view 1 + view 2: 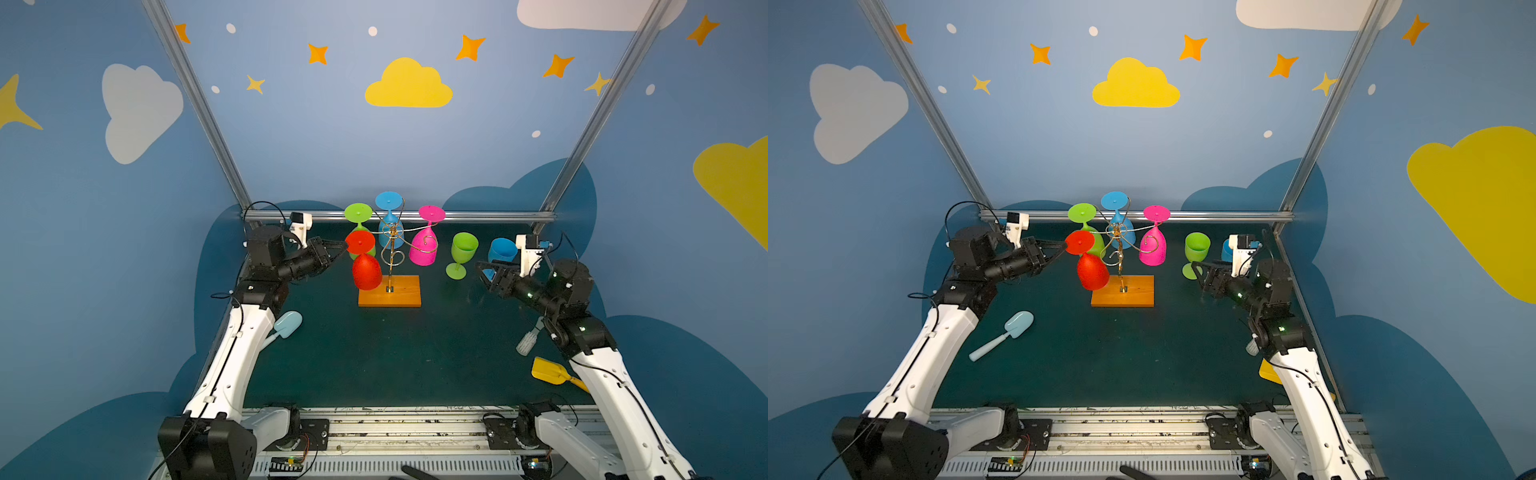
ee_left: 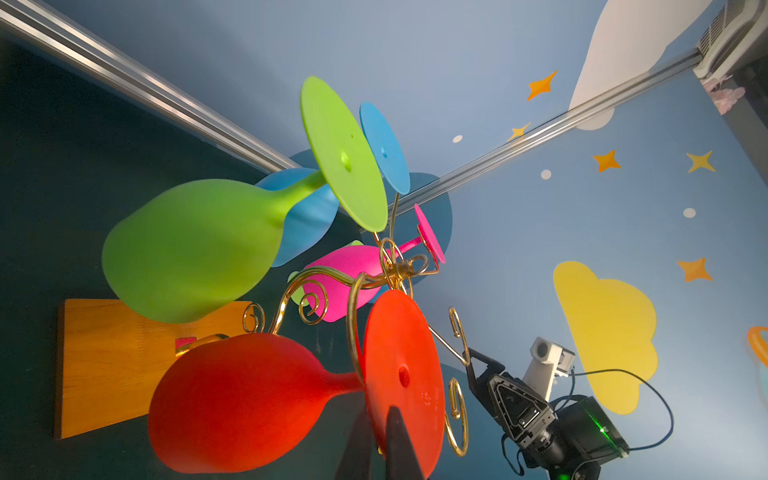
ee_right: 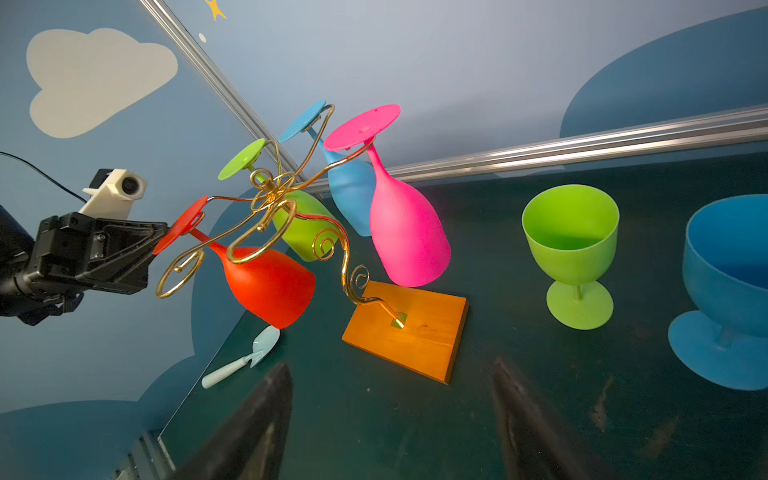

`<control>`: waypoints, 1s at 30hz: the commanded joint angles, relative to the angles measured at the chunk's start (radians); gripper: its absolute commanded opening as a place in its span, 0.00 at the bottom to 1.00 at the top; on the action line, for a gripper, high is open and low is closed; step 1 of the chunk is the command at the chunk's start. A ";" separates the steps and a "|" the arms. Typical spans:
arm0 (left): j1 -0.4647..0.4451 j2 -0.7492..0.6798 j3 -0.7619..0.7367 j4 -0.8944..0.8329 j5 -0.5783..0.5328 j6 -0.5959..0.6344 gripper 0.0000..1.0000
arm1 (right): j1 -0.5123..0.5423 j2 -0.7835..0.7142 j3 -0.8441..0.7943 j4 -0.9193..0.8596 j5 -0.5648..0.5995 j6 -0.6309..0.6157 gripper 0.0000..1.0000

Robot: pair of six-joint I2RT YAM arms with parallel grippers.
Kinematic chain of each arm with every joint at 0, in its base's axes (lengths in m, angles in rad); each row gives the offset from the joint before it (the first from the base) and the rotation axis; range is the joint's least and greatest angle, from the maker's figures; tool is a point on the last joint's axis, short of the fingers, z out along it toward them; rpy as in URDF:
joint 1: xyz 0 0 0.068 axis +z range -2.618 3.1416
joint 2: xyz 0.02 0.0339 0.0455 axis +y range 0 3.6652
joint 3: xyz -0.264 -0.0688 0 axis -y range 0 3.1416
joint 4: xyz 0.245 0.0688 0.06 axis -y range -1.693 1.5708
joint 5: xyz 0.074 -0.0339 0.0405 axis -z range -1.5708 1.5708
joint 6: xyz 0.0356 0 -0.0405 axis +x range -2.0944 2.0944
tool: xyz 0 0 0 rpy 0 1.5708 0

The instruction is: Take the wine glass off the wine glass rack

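The left gripper (image 2: pixel 379 415) pinches the foot of the red plastic wine glass (image 1: pixel 366 271), which hangs upside down on the gold wire wine glass rack (image 1: pixel 403 296). The right gripper (image 1: pixel 481 270) is spread. Around them are blue cloud-painted walls (image 1: pixel 498 145) and a dark green table mat (image 1: pixel 374 365). Marks on the red foot look embossed but unreadable. A green plastic goblet (image 1: pixel 462 253) and a blue plastic goblet (image 1: pixel 500 249) stand right of the rack. A pale-blue toy shovel (image 1: pixel 286 325) lies left.

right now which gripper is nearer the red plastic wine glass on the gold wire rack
Left. The left gripper grips the red wine glass; the right gripper is open beyond the rack.
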 commanded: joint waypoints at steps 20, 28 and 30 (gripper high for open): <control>0.017 -0.024 0.006 0.083 0.034 -0.079 0.03 | 0.005 -0.030 -0.029 0.011 0.021 -0.011 0.75; 0.023 -0.028 0.000 0.102 0.043 -0.101 0.03 | 0.005 -0.034 -0.032 0.007 0.023 -0.010 0.75; 0.024 -0.027 -0.005 0.096 0.043 -0.097 0.05 | 0.005 -0.037 -0.034 0.007 0.024 -0.009 0.75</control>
